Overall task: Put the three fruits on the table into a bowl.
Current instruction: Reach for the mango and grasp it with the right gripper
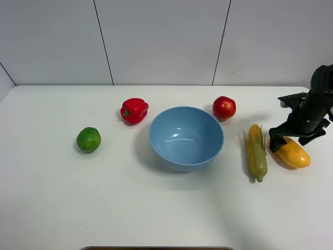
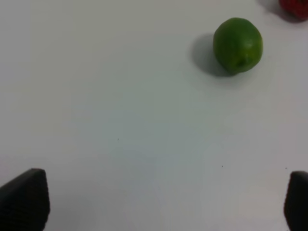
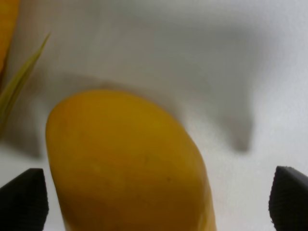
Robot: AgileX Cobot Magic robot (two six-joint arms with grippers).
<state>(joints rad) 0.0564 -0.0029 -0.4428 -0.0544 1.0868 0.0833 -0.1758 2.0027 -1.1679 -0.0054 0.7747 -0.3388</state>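
The yellow-orange mango lies on the white table at the right, beside a corn cob. My right gripper is open and low over the mango, with one finger on each side of it. In the right wrist view the mango fills the space between the open fingertips of the gripper. The red apple sits just behind and to the right of the light-blue bowl, which is empty. The green lime lies at the left. My left gripper is open over bare table, short of the lime.
A red bell pepper sits behind and to the left of the bowl; its edge shows in the left wrist view. A corn cob in green husk lies between the bowl and the mango, close to my right gripper; it shows in the right wrist view.
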